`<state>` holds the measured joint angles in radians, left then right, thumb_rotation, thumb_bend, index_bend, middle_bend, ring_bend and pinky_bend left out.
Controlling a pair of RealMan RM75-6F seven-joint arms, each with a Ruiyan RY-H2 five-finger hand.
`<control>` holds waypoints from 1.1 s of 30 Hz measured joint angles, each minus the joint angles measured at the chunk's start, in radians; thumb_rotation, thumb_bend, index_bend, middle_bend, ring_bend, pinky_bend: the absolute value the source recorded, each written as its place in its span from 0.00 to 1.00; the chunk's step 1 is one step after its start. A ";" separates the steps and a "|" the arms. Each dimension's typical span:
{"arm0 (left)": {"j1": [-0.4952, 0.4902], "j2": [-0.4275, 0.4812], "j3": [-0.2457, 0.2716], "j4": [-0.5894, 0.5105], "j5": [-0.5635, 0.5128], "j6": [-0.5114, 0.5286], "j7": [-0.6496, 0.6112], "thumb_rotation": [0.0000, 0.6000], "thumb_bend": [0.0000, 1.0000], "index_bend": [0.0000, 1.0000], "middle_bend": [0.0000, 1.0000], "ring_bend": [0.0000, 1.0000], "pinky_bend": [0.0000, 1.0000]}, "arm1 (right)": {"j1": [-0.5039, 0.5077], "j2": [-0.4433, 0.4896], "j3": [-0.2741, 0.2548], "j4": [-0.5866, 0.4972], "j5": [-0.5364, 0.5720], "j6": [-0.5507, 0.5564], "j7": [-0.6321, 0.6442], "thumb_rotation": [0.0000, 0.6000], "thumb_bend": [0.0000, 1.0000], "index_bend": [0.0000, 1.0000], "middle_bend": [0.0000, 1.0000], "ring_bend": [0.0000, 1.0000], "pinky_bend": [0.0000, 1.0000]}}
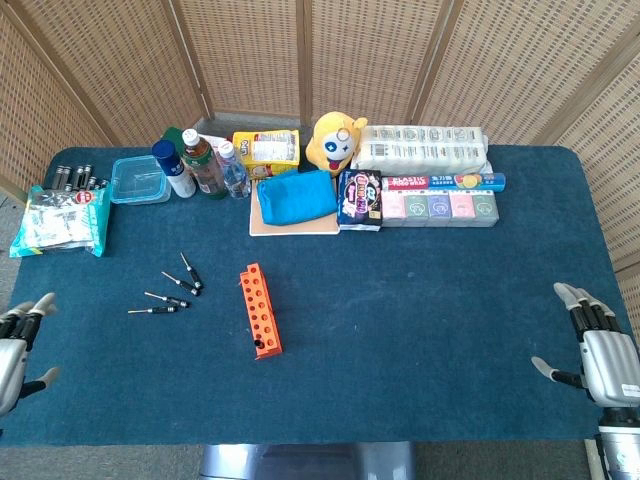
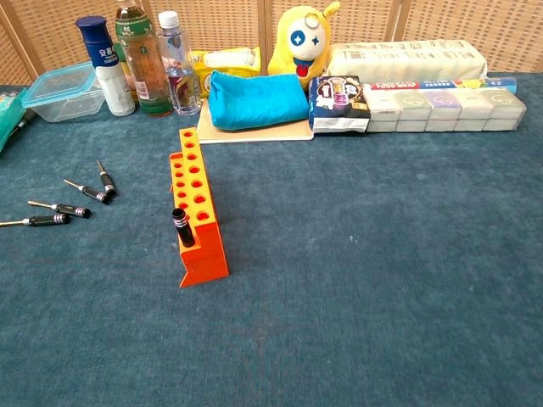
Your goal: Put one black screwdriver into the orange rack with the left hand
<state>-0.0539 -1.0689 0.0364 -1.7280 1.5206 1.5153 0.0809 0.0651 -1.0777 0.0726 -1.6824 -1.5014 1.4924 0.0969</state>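
Black screwdriver point(image 2: 181, 227) upright in orange rack point(image 2: 197, 214)

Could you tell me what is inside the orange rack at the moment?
One black screwdriver stands in the orange rack, handle up, near end; its shaft is hidden. Other holes look empty.

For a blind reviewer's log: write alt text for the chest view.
An orange rack stands on a blue table with one black screwdriver upright in its near end. Four more screwdrivers lie loose to its left; bottles, a yellow plush toy and boxes line the far edge. No hands show.

screened tabletop lab, wicker panels point(image 1: 250, 50)
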 measured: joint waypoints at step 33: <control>-0.415 -0.081 -0.107 -0.078 -0.704 -0.591 0.449 1.00 0.25 0.19 1.00 1.00 1.00 | 0.000 0.031 -0.004 -0.003 -0.007 -0.007 0.075 1.00 0.00 0.04 0.10 0.12 0.11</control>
<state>-0.4689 -1.1500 -0.0704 -1.8061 0.8169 0.9245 0.5303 0.0647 -1.0464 0.0690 -1.6858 -1.5083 1.4859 0.1723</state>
